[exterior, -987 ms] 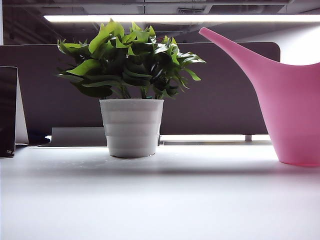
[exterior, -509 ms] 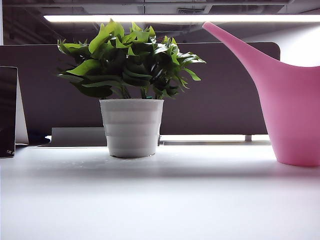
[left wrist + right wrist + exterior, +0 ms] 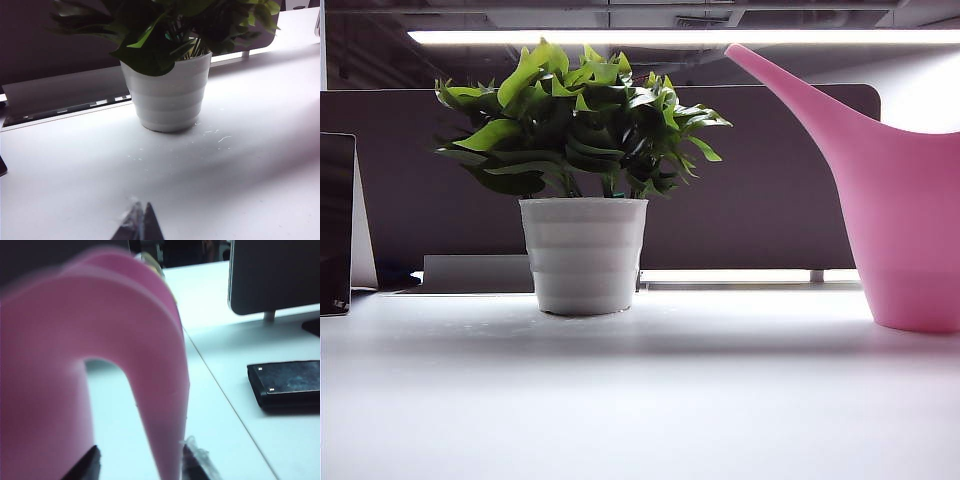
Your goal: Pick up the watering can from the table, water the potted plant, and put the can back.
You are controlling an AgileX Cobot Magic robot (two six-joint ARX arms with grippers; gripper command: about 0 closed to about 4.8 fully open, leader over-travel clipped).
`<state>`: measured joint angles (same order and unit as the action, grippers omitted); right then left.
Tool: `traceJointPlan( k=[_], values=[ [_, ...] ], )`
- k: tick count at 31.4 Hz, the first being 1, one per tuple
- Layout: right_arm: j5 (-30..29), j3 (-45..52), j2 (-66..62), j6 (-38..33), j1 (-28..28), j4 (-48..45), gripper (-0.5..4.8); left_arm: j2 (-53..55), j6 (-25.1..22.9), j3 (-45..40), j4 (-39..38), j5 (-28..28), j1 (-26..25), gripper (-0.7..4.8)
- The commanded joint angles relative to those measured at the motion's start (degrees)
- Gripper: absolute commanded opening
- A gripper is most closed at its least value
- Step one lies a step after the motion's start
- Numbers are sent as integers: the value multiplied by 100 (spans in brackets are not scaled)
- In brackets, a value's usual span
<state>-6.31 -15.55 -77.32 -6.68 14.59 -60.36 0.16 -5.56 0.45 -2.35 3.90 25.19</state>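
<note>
Since a second ago, watering can (image 3: 910, 220) has settled upright on table (image 3: 640, 400), right of potted plant (image 3: 582, 180). Right gripper (image 3: 141, 460) is spread around its handle; left gripper (image 3: 140, 225) rests pressed together.

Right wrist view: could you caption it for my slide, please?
Open right gripper straddling the pink watering can handle.
</note>
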Motion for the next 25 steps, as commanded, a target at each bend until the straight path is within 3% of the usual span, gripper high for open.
traceJointPlan(
  k=[1,6,15,19,25],
  values=[
    [-52,201,319,-306,-11,-61,83,7,0,4,72,-83,-243,-5],
    [-573,546,1029,-643,-13,46,-8,7,0,4,72,-116,-992,-5],
    [-1574,756,2675,-1178,-203,1340,-9,7,0,4,74,-114,-2142,-5],
    [-1580,754,3530,-1178,-610,1897,-9,7,0,4,72,-111,-2402,-5],
    [-855,743,4846,-1169,-1309,2885,-9,7,0,4,74,-118,-2459,-5]
  ],
)
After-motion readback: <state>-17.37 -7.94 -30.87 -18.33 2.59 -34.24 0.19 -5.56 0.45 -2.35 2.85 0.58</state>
